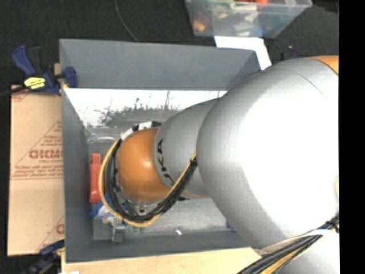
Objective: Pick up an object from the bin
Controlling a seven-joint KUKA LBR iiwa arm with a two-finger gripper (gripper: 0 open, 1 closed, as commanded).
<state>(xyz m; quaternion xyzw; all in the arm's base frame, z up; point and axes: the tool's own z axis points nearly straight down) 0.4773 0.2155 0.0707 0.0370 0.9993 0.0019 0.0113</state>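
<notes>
The dark body of my gripper (pixel 124 209) sits low in the bin's front left part, just under the arm's orange cover. A red oblong thing (pixel 94 178) lies along the left wall, right beside it. A small blue and white thing (pixel 98 213) lies below the red one, touching or nearly touching the gripper's left side. A small grey piece (pixel 118 233) rests in the front left corner, directly under the gripper. Whether anything is held is hidden.
The arm and its orange cover with looped cables hang over most of the bin floor. A tiny white bit (pixel 178 232) lies near the front wall. The back of the floor shows dark scuffs.
</notes>
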